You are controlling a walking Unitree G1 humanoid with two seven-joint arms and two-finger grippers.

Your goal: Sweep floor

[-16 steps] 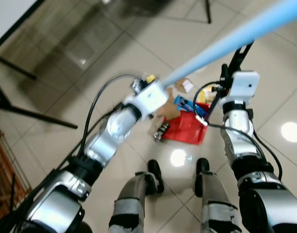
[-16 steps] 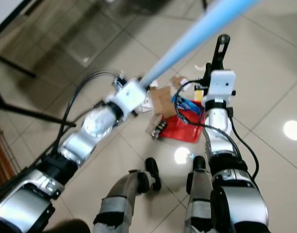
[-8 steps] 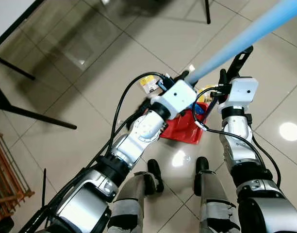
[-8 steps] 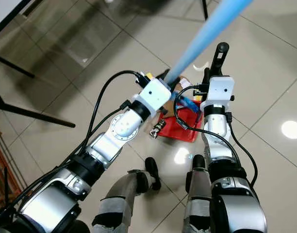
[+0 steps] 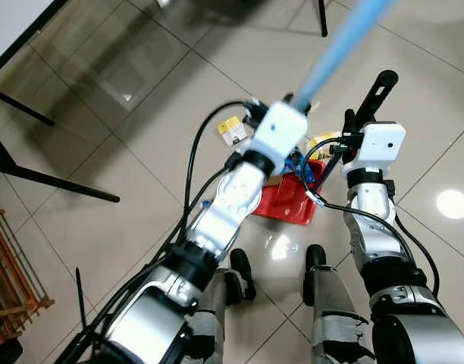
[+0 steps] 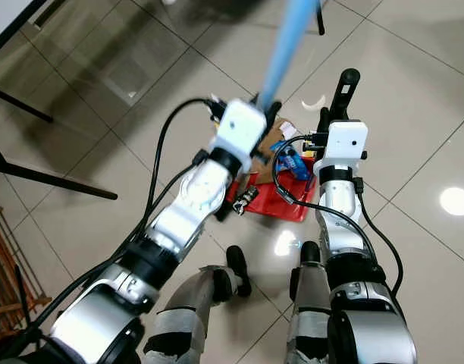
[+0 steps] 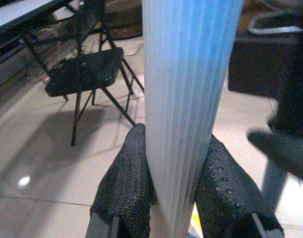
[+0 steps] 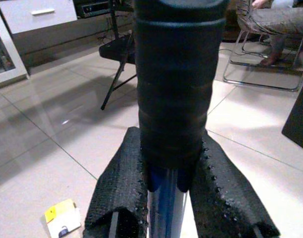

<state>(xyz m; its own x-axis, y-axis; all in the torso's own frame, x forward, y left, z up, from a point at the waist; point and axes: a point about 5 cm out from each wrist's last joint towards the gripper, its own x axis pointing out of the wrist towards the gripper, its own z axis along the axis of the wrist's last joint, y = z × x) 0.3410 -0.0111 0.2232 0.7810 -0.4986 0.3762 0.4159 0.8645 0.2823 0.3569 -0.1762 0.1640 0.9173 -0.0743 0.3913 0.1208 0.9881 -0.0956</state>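
My left gripper (image 5: 291,104) is shut on the light blue broom handle (image 5: 340,39), which rises steeply to the upper right; its black fingers (image 7: 129,173) clamp the ribbed pole (image 7: 188,99). The broom head is hidden behind my arm. My right gripper (image 5: 359,127) is shut on the black grip (image 8: 174,89) of the dustpan handle (image 5: 377,92). The red dustpan (image 5: 289,203) lies on the tiles ahead of my feet, with a blue wrapper (image 6: 293,163) and other litter in it. Brown cardboard (image 6: 274,136) and a yellow-white card (image 5: 233,130) lie beside it.
Black table legs (image 5: 50,178) cross the floor at the left, with a wooden rack (image 5: 12,280) at the lower left. A white curved scrap (image 6: 314,104) lies beyond the dustpan. A black folding chair (image 7: 87,69) and a seated person (image 8: 270,20) are farther off.
My left arm has swung to the right toward the dustpan, and the broom handle now stands steeper. My right arm and the dustpan have hardly moved.
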